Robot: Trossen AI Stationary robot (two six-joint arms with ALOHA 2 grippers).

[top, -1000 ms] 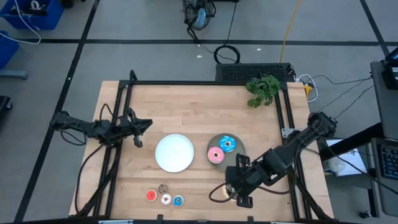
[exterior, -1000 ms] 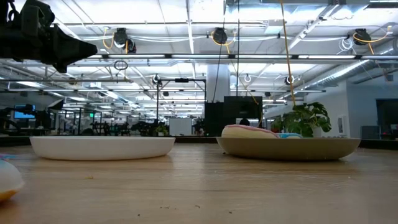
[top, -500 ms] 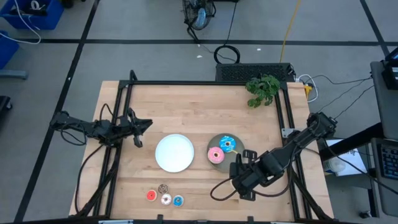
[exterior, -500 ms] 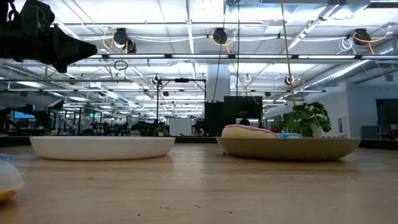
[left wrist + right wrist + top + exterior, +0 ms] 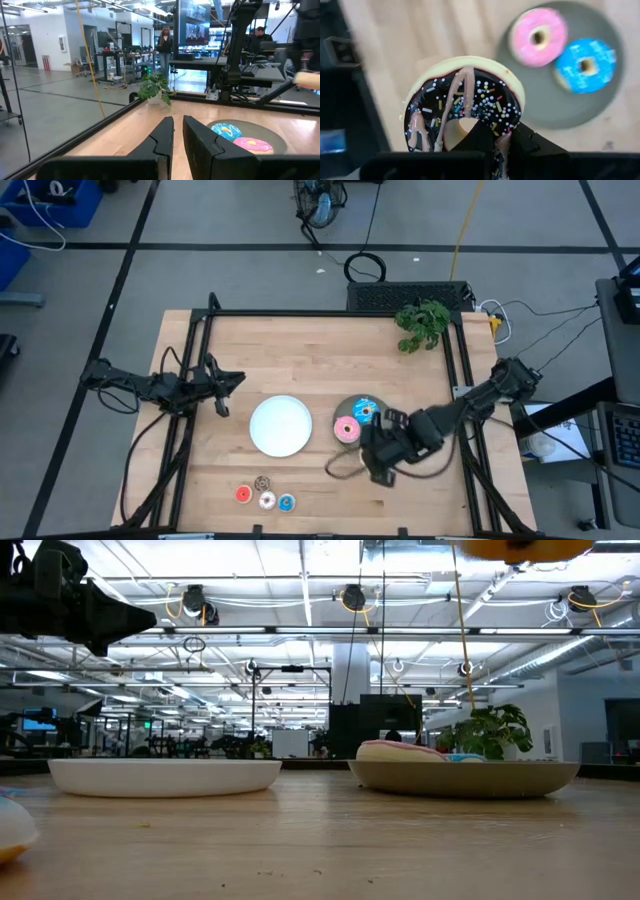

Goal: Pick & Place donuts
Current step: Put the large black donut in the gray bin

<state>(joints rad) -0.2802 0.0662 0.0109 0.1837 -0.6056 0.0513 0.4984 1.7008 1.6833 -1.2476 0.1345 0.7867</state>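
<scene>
The right gripper (image 5: 492,137) is clamped on the rim of the brown sprinkled donut (image 5: 465,107), carried in the air so it clears the lip of the grey plate (image 5: 600,107) at upper right, where the pink donut (image 5: 539,36) and blue donut (image 5: 586,65) lie. A second ago it sat lower in the high view, nearer the table's front edge. The left gripper (image 5: 178,131), fingers nearly together and empty, waits at middle left.

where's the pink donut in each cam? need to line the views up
High view: pink donut on the grey plate, beside the blue donut.
Low view: pink hump showing over the grey plate's rim.
Left wrist view: on the plate, past the fingertips, nearer than the blue one.
Right wrist view: on the plate, beyond the held sprinkled donut.
Shared landmark: the grey plate.
</scene>
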